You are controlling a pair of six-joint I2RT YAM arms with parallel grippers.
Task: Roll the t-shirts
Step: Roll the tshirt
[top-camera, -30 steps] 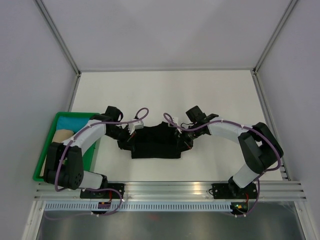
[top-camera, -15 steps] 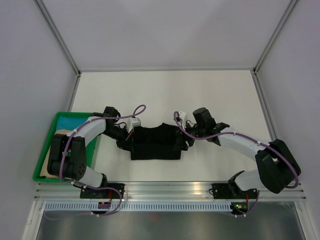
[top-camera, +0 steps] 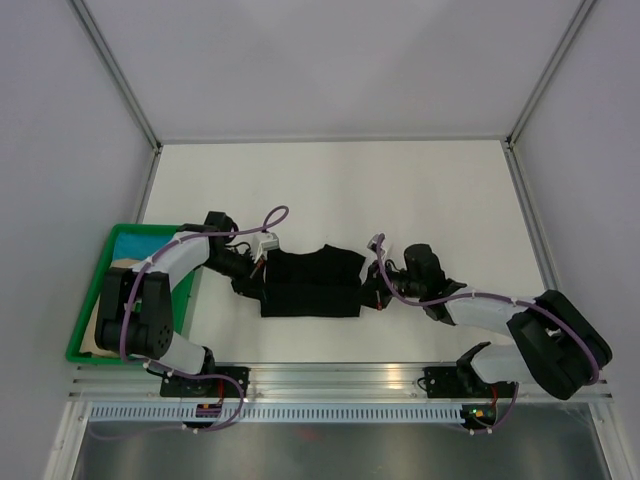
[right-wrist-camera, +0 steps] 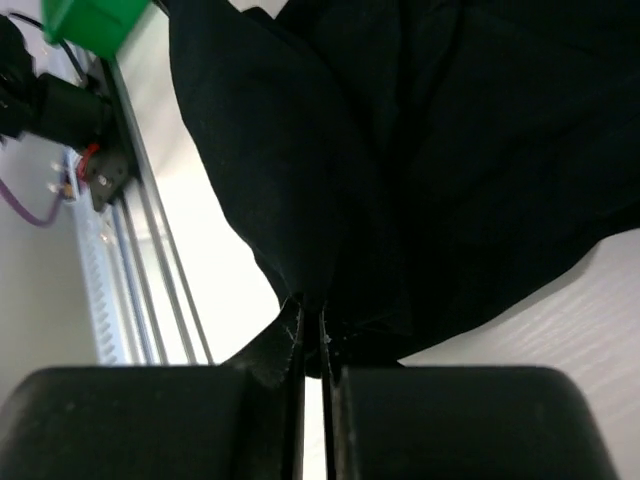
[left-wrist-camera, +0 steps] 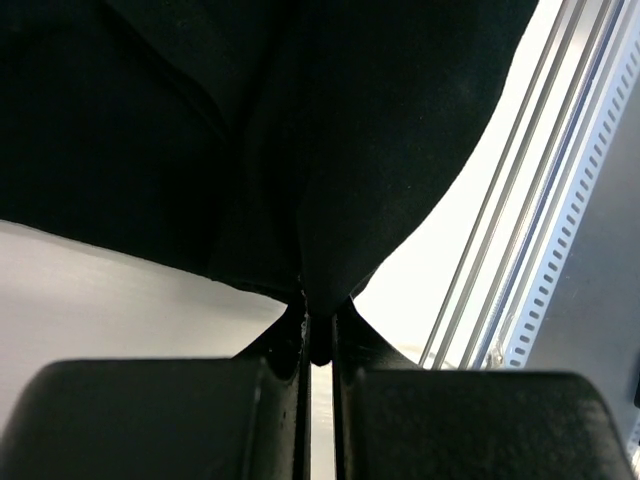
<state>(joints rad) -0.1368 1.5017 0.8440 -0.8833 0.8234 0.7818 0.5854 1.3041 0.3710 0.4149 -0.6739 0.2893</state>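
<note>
A black t-shirt [top-camera: 312,285] lies folded into a flat band near the table's front middle. My left gripper [top-camera: 253,277] is at its left end, and the left wrist view shows this gripper [left-wrist-camera: 318,310] shut on a pinch of the black cloth [left-wrist-camera: 350,130]. At the band's right end is my right gripper [top-camera: 372,293]. In the right wrist view its jaws [right-wrist-camera: 312,315] are closed on a fold of the cloth [right-wrist-camera: 450,150], which hangs in loose folds ahead of the fingers.
A green tray [top-camera: 150,229] stands at the left edge of the table, with a tan item [top-camera: 124,271] in it, partly under my left arm. An aluminium rail [top-camera: 340,380] runs along the near edge. White walls enclose the table on three sides.
The right arm has swung down towards the near edge, its gripper turning but staying at the shirt's right end. The left gripper has hardly moved.
</note>
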